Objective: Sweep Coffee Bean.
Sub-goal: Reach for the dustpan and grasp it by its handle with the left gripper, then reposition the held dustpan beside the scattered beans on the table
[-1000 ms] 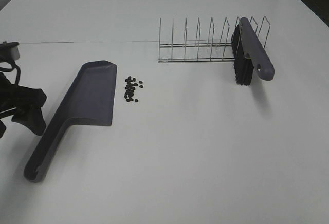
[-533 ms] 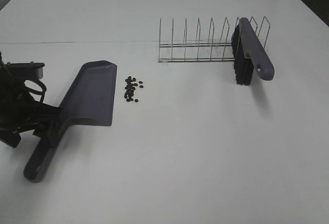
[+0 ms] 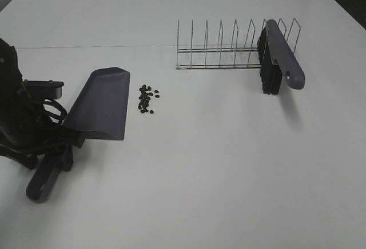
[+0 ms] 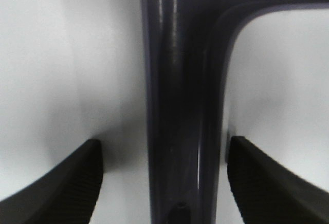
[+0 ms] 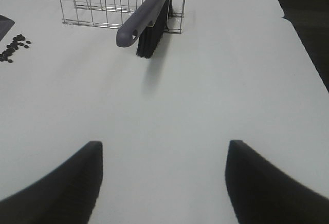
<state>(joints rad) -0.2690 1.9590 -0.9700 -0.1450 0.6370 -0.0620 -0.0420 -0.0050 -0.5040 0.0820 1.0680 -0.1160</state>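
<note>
The grey-purple dustpan (image 3: pixel 103 101) lies flat on the white table (image 3: pixel 217 163), its handle running toward the front left. The coffee beans (image 3: pixel 147 99) form a small loose cluster just right of the pan's mouth. My left gripper (image 3: pixel 59 148) is open and straddles the dustpan handle (image 4: pixel 180 95). Its fingers (image 4: pixel 67 183) stand on either side with a gap showing. A grey-purple brush (image 3: pixel 284 55) with black bristles leans in the wire rack (image 3: pixel 229 52). My right gripper (image 5: pixel 164 183) is open and empty, well short of the brush (image 5: pixel 144 13). It is out of the exterior view.
The wire rack (image 5: pixel 97 3) stands at the back right of the beans (image 5: pixel 13 47). A seam in the table runs along the back (image 3: pixel 114 47). The table's dark right edge shows in the right wrist view (image 5: pixel 303 39).
My left arm has moved right from the table's left edge to the dustpan handle and now straddles it. The dustpan, beans and brush have not moved.
</note>
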